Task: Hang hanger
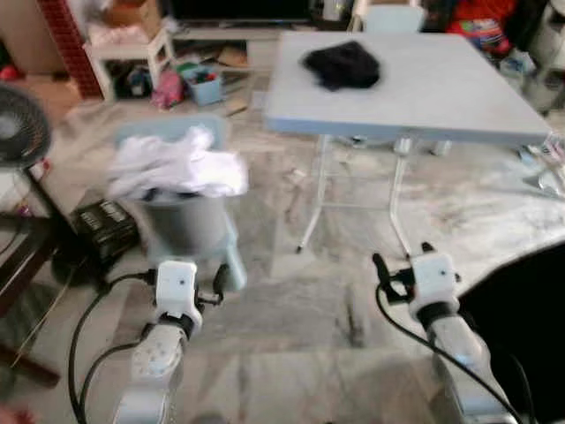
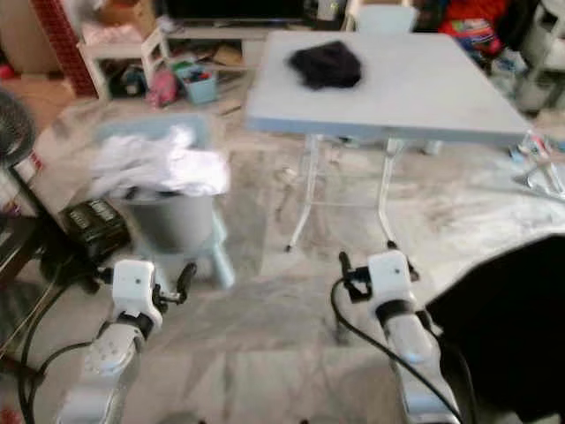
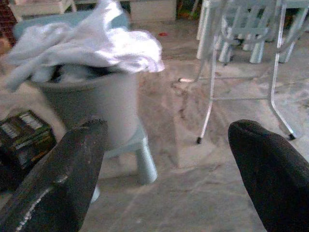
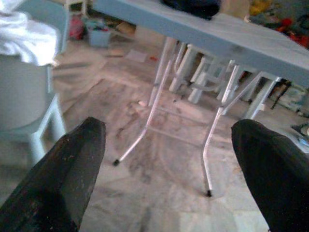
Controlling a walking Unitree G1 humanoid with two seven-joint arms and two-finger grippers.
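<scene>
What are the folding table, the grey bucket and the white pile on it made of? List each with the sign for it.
Folding table: top looks like matte grey-blue plastic, smooth and even; legs look like bare metal tubing, thin and shiny.
Grey bucket: probably moulded plastic, with a dull, seamless wall.
White pile: cloth, crumpled in soft folds and draped over the rim; which fabric cannot be told.
</scene>
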